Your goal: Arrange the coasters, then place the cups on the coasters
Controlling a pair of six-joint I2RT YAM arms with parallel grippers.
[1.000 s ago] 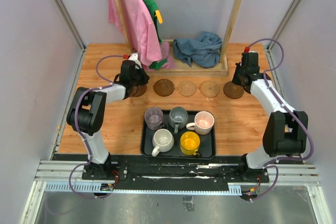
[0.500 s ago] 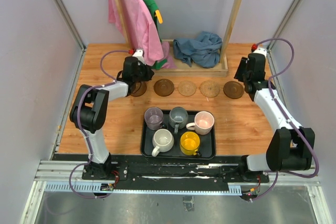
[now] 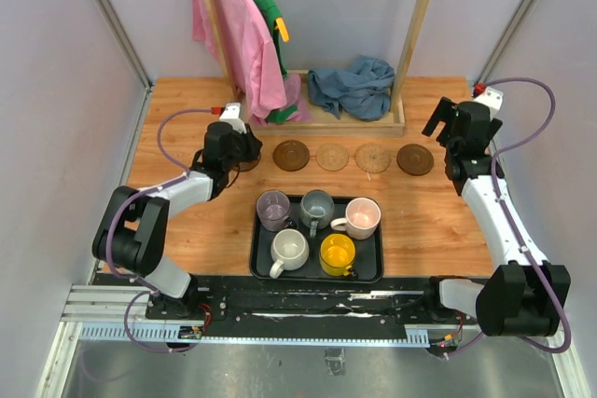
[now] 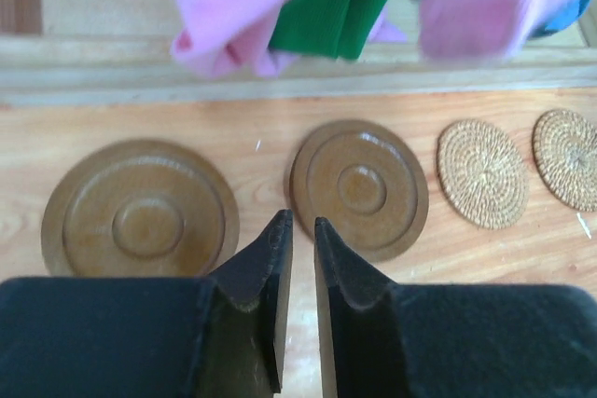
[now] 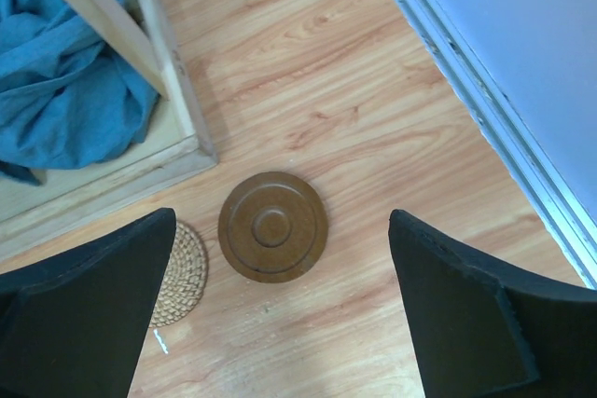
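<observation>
Black rectangular tray [image 3: 312,267] is the landmark here. The left claw [image 4: 298,226] hangs past the tray's far-left corner, its fingers just a slit apart and gripping nothing. The right claw [image 5: 282,218] is past the far-right corner, spread wide, also empty.

Five small handled mugs are on the tray:
- **Far edge:** translucent purple mug [image 3: 273,209], grey-blue mug [image 3: 317,209], pale pink mug [image 3: 362,217]
- **Near edge:** cream-white mug [image 3: 290,250], bright yellow mug [image 3: 337,253]

Five thin round coasters sit in a row beyond the tray, three dark brown wooden-looking [image 4: 140,212] [image 4: 359,188] [image 5: 272,226] and two tan woven [image 4: 483,172] [image 4: 567,157]. The left claw's tips point between the two leftmost brown ones. The third brown one lies to the near left of the right claw, untouched.
</observation>
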